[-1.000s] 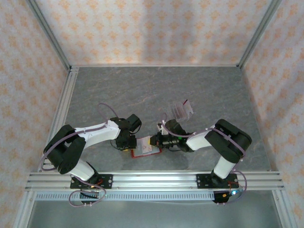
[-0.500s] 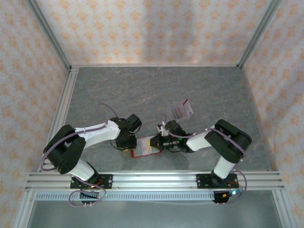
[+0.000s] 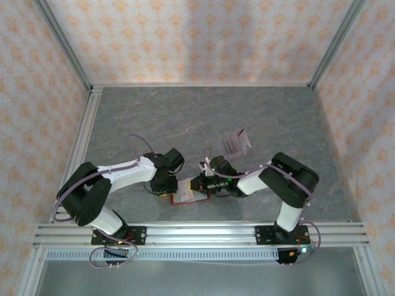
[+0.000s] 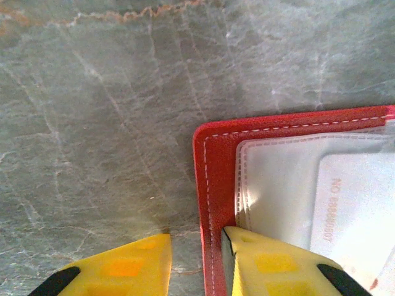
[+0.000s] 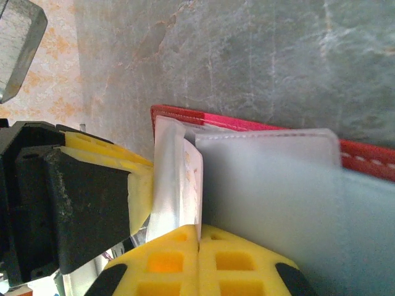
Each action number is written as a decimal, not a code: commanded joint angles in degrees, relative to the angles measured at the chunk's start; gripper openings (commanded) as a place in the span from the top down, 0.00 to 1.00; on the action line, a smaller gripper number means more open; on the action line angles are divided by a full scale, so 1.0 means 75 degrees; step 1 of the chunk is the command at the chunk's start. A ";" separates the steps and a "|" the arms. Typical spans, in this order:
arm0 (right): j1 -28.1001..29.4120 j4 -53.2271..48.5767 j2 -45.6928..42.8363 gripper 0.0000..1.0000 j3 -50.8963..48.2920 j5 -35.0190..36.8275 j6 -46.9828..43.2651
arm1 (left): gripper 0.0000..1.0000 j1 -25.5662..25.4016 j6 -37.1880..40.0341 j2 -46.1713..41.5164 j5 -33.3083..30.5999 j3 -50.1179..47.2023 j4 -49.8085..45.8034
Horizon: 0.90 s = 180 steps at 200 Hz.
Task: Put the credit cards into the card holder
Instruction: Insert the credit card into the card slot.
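While lying flat by the counter's (image 4: 92,123) near edge, midway along: card holder (image 4: 213,179), red, white-stitched, round-cornered, with pale matte sleeves. Left tool (image 4: 196,246): partly spread, straddling its left border. Credit card (image 5: 179,179): thin, stiff, glossy, pinched by right tool (image 5: 199,237). Likely risks: card pushed askew snags the sleeve lip and buckles; wallet skids on smooth stone.

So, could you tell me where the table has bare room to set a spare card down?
Bare: the far half of the grey marbled tabletop, from the patterned back wall to the clear slotted plastic rack, and the right side beyond it. Crowded: the near middle, where the left fingers and right fingers meet at the flat red wallet.
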 commanded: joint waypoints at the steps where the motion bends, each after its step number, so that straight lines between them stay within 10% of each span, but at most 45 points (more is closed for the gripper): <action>1: 0.0149 0.0111 0.0290 1.00 0.0115 0.0078 0.0062 | 0.71 -0.0116 -0.0065 0.0115 -0.0136 -0.0265 -0.0077; 180: 0.0362 0.0112 0.0449 0.96 0.0198 0.0416 0.0166 | 0.76 -0.0156 -0.0111 -0.0025 -0.0127 -0.0394 -0.0074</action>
